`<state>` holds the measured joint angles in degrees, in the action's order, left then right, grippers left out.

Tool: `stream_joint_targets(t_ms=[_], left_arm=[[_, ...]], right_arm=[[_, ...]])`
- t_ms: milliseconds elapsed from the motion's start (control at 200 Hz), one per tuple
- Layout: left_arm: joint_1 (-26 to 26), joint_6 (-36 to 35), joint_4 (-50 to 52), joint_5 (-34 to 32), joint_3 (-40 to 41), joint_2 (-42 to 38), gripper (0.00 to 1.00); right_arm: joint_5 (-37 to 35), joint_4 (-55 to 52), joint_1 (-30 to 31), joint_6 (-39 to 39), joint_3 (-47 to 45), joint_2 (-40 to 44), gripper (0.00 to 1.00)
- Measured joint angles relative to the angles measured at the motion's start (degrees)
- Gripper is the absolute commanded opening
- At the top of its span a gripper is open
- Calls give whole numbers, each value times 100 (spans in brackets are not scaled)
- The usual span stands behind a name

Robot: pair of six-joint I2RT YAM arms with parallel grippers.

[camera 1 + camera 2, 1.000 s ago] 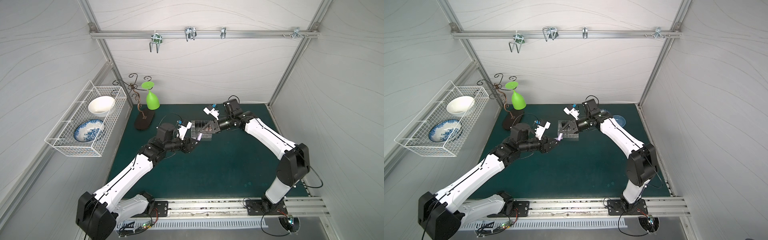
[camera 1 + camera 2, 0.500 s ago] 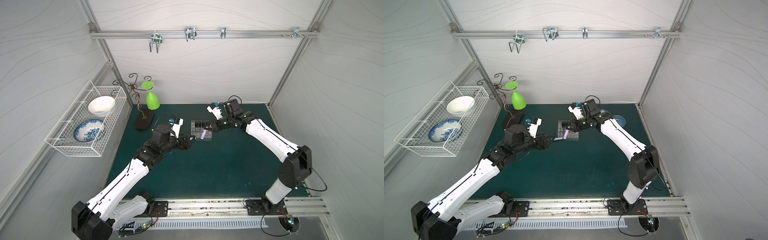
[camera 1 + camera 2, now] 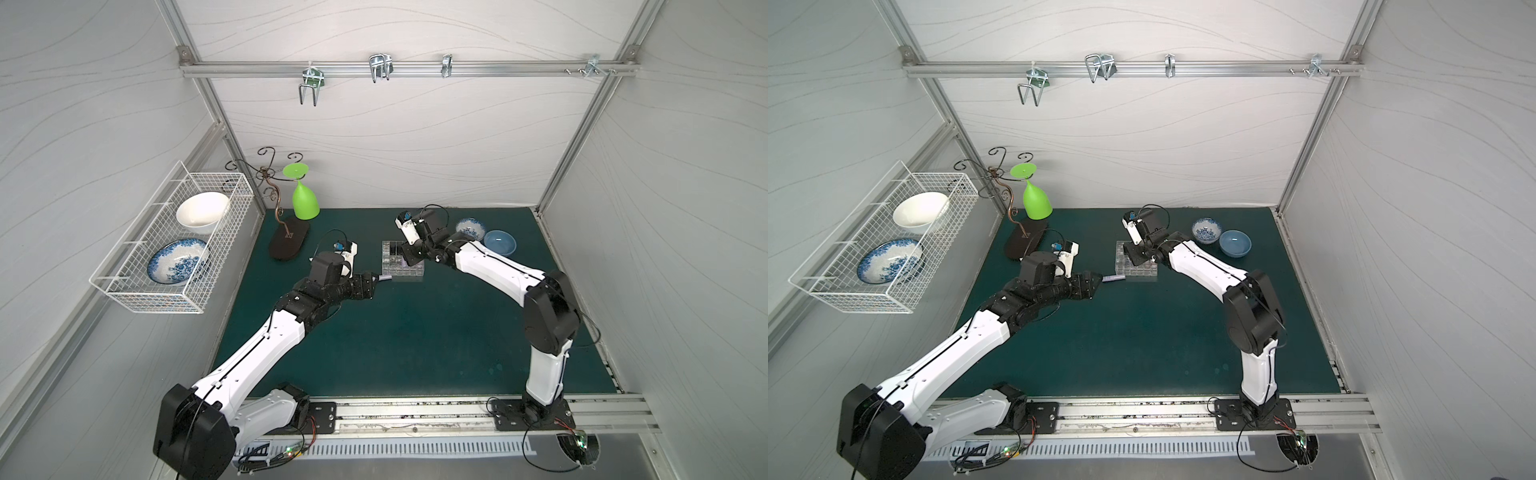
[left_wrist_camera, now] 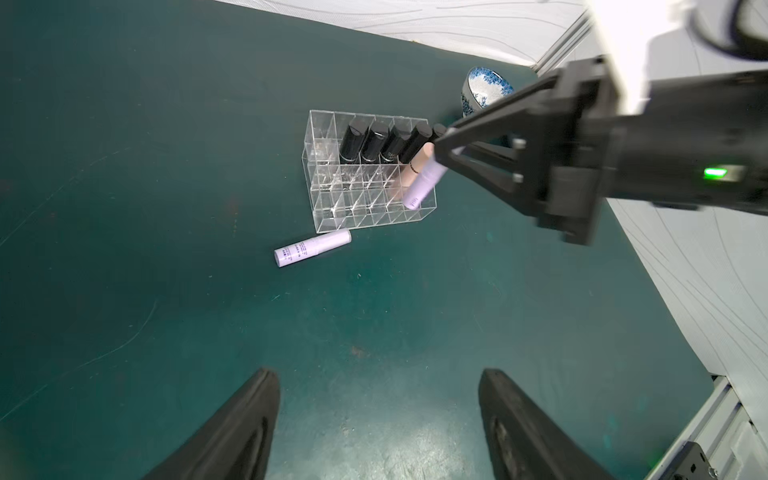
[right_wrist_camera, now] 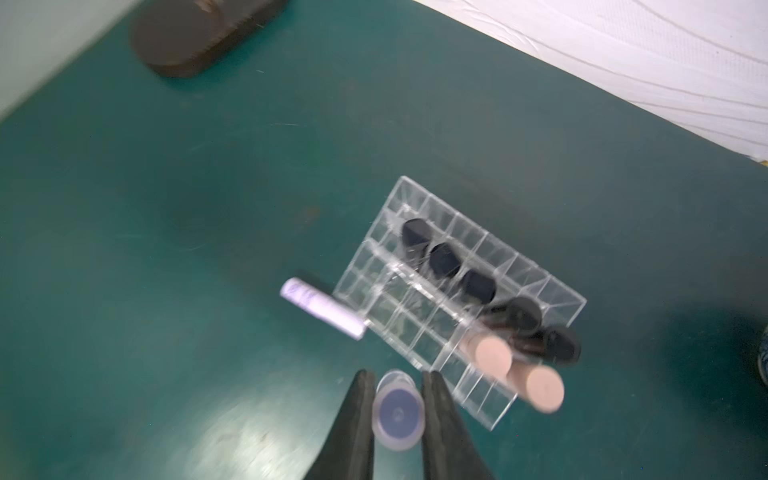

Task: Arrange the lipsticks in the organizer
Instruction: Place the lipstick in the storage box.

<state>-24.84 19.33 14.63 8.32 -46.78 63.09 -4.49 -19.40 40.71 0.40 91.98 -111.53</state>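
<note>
The organizer (image 4: 328, 199) (image 3: 412, 275) (image 3: 1144, 273) (image 5: 419, 199) is a clear grid box on the green mat. Several black lipsticks (image 4: 374, 141) (image 5: 444, 262) and two pale pink ones (image 5: 492, 355) (image 4: 415, 170) stand in it. My right gripper (image 5: 399, 376) (image 3: 407, 261) (image 3: 1136, 259) is shut on a lilac lipstick (image 5: 398, 409) (image 4: 422, 187), tilted with its lower end at a corner cell. Another lilac lipstick (image 4: 312, 248) (image 3: 386, 276) (image 3: 1113, 278) lies flat on the mat against the organizer. My left gripper (image 4: 378, 378) (image 3: 376, 279) (image 3: 1100, 278) is open and empty, just short of it.
Two small bowls, blue-white (image 3: 469, 228) and plain blue (image 3: 500, 243), sit behind the right arm. A dark oval stand base (image 3: 289, 245) with a green glass (image 3: 305, 201) is at the back left. A white wire basket (image 3: 124, 286) with dishes hangs on the left wall.
My left gripper has opened and drawn back from the organizer. The right gripper has stayed shut on a lilac lipstick and shifted over the organizer's corner.
</note>
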Motion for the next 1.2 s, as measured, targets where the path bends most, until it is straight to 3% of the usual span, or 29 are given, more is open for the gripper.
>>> stream_joint_targets(t_ms=[345, 1196], left_arm=[[44, -4, -162, 4, 11, 168, 80], [59, -9, -166, 57, 13, 264, 79]], right_arm=[[-463, 374, -35, -258, 446, -588, 14], [-647, 992, -72, -326, -76, -461, 12]])
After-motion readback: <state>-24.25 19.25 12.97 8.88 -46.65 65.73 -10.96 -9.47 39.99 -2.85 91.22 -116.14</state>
